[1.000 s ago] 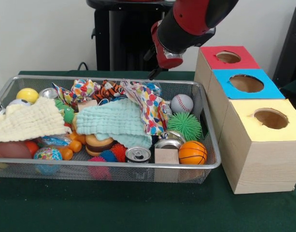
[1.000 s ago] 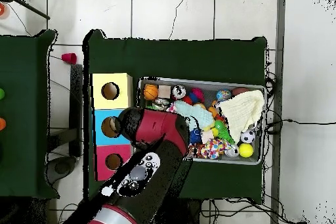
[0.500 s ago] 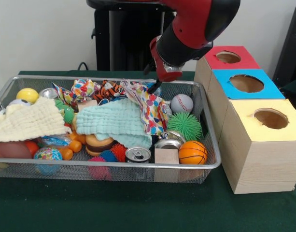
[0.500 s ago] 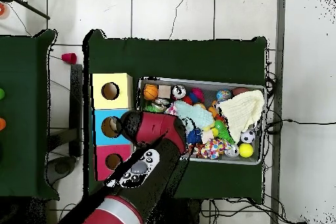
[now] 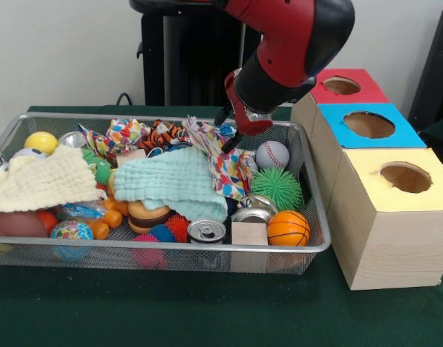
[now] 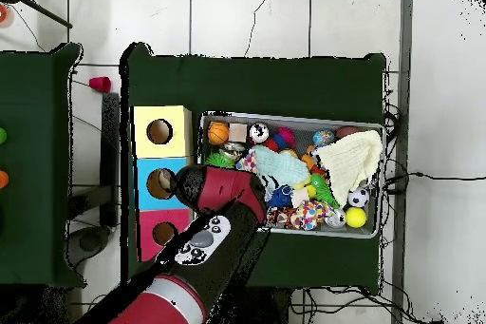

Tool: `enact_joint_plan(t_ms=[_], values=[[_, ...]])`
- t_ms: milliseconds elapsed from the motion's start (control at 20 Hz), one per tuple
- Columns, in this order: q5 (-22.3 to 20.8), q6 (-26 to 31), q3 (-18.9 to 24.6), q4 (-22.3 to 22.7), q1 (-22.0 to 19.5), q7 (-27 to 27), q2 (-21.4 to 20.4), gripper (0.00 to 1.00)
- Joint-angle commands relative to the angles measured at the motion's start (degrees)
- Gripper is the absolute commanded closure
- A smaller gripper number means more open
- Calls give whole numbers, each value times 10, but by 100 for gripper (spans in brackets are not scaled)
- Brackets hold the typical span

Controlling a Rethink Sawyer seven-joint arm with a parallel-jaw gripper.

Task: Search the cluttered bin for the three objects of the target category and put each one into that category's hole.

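The wire bin (image 5: 308, 189) sits on the green table (image 5: 207, 311), heaped with balls, cloths and cans, next to the row of three holed boxes (image 5: 384, 206).

We see the gripper (image 5: 230, 142) low over the patterned cloth (image 5: 222, 160) near the baseball (image 5: 272, 154); we can tell that it is open. We would come down slowly and pinch one layer only, so nothing beneath gets dragged. Behind stand a pale wall and black pedestal; overhead shows tiled floor.

The gripper (image 5: 229, 142) hangs over the bin's (image 5: 308, 206) far right corner, above a patterned cloth (image 5: 222, 159) beside a baseball (image 5: 272, 155).
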Motion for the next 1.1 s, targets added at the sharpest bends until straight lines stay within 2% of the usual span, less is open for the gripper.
enact_joint_plan(t_ms=[50, 750, 900, 1100], values=[[39, -34, 71, 29, 1, 113, 37, 0], [27, 36, 54, 63, 6, 72, -46, 0], [25, 23, 59, 65, 1, 70, -38, 0], [29, -39, 72, 52, -13, 81, 12, 0]])
